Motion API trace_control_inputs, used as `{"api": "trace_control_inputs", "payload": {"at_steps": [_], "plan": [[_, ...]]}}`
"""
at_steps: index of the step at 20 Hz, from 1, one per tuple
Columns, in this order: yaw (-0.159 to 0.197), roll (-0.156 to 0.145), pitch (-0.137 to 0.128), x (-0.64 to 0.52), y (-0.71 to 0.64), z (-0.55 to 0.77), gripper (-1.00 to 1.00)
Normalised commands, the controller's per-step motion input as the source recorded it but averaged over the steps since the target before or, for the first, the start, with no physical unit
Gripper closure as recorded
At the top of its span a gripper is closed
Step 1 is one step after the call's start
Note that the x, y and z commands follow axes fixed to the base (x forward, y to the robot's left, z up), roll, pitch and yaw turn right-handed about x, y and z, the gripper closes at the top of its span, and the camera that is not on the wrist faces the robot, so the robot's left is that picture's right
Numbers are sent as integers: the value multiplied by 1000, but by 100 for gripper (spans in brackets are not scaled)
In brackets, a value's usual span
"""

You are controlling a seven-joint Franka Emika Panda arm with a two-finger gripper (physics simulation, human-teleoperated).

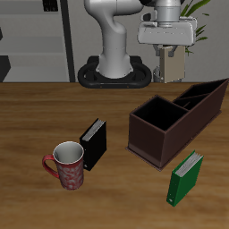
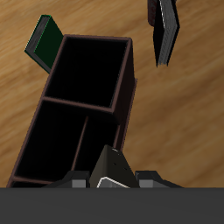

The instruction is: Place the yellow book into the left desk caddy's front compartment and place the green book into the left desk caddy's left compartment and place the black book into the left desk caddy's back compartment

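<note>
Clamped between the fingers of the gripper (image 1: 171, 63), the yellow book (image 2: 111, 170) hangs over the left desk caddy (image 1: 175, 119), whose compartments look empty. Standing beside the caddy are the green book (image 1: 186, 177) and black book (image 1: 95, 142), near a red mug (image 1: 67, 165).

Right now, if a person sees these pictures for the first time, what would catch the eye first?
The long dark caddy stands out, lying at an angle on the table, with the gripper hanging above its far end. A bright green book stands upright just before it, near the table's front edge. A black book stands beside a red patterned mug.
</note>
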Motion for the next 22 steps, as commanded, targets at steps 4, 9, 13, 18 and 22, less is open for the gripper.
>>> {"api": "trace_control_inputs", "payload": {"at_steps": [4,9,13,18,22], "plan": [[-25,-35,10,303,125,130,100],[0,-13,22,184,87,7,100],[11,0,12,112,106,-96,100],[2,-14,30,203,0,-106,100],[-3,-2,31,167,14,-180,100]]}}
